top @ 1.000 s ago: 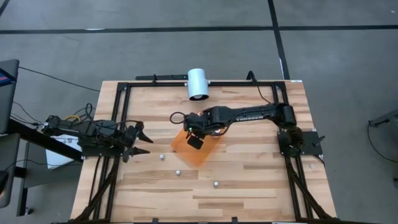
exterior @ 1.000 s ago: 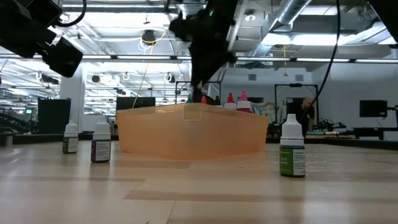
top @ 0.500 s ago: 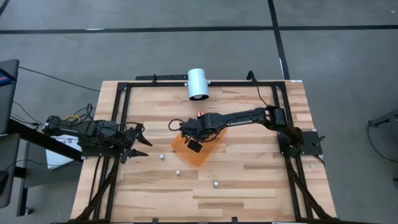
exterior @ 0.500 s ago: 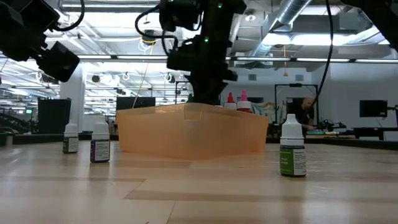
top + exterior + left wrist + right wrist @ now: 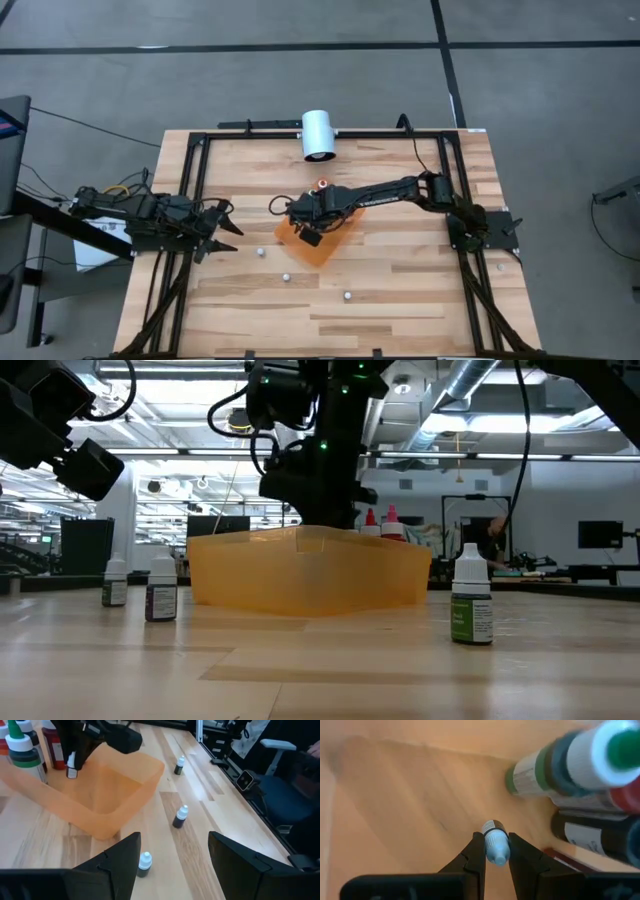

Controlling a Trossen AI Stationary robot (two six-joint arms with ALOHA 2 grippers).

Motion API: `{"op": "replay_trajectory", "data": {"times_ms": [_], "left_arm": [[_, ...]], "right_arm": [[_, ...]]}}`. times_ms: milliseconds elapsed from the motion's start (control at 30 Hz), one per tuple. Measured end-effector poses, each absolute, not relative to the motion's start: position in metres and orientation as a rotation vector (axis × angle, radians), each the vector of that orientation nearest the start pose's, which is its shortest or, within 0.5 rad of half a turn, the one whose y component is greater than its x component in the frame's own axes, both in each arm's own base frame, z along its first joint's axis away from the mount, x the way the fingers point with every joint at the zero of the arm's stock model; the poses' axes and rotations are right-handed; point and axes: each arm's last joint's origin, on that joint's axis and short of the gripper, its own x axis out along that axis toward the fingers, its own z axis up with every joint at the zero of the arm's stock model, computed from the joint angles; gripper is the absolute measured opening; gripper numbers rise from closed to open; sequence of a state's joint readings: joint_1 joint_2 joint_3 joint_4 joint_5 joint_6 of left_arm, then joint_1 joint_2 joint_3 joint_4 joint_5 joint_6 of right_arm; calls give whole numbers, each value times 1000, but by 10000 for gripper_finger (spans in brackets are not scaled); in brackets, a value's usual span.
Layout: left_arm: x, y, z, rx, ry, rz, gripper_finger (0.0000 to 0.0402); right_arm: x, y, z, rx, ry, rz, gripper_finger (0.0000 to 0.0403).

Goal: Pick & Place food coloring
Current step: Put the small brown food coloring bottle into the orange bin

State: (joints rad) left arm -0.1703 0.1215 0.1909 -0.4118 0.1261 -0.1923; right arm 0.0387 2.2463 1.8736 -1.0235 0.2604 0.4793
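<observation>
right claw point(image 5: 491, 851) — grips small bottle point(image 5: 495, 843) | over orange tray point(image 5: 330, 243)

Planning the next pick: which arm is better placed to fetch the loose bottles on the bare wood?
Left. Its open gripper hovers near the loose bottles; the right gripper holds a bottle over the orange bin.

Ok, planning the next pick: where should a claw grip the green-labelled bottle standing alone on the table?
Probably take the green-labelled bottle around its labelled body, below the narrow white cap, coming straight down: it stands upright, well apart from the orange bin.
</observation>
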Motion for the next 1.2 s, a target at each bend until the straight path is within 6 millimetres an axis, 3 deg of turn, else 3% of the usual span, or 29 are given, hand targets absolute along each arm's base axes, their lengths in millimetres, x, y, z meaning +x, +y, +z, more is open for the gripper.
{"op": "replay_trajectory", "data": {"times_ms": [367,533,1200], "left_arm": [[87,-18,180,-172,372,-254,224],[87,-18,180,-172,372,-255,224],[87,-19,180,-181,371,-254,224]], "right_arm": [[452,3,183,195,1297,-520,57],[452,5,173,196,1339,-507,57],[453,3,175,184,1321,-523,57]]}}
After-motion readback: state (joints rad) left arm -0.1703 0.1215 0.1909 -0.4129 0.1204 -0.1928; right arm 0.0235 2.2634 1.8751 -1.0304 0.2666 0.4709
